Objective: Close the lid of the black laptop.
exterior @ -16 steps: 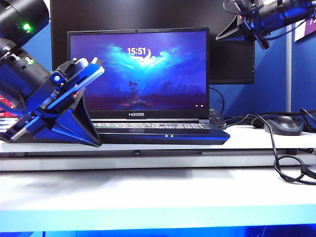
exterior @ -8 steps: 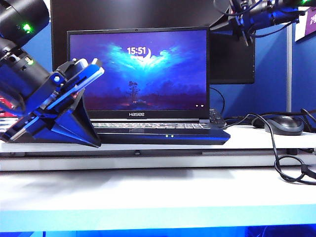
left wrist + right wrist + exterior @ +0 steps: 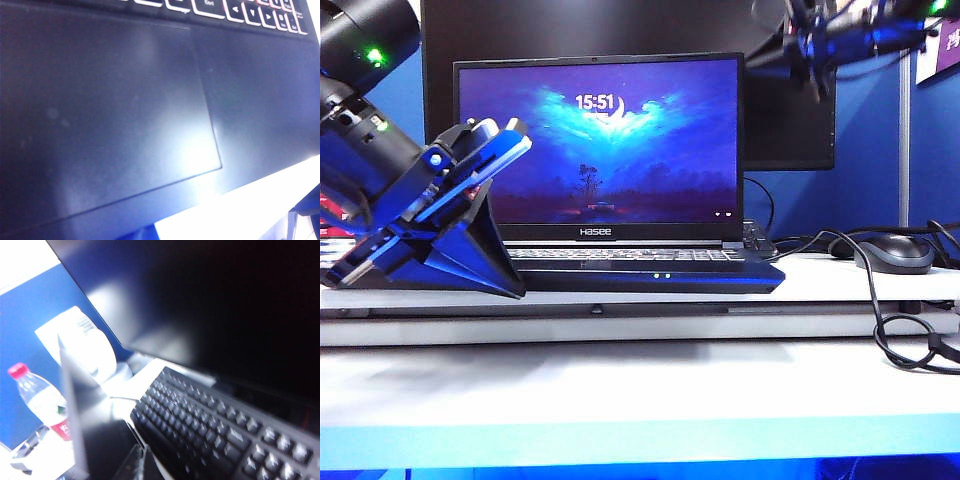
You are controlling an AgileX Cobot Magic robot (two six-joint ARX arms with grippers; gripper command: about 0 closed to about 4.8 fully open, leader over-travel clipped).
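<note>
The black laptop [image 3: 650, 272] stands open on the white table, its keyboard deck and touchpad [image 3: 110, 110] filling the left wrist view. Its lid [image 3: 600, 140] is upright, the lit screen showing 15:51. My left gripper [image 3: 505, 280] rests low at the laptop's front left corner, fingers together, holding nothing. My right gripper [image 3: 770, 58] hovers at the lid's top right corner. Its fingertips [image 3: 142, 465] are shut, just behind the lid's dark back [image 3: 105, 450].
A large black monitor [image 3: 790, 110] stands behind the laptop, with a separate black keyboard [image 3: 215, 435] below it. A grey mouse [image 3: 895, 252] and black cables [image 3: 890, 330] lie at the right. A water bottle [image 3: 40, 400] stands behind.
My right gripper has moved left and slightly up to the lid's top right corner. The lid's top edge has tipped a little forward. The left arm has not moved.
</note>
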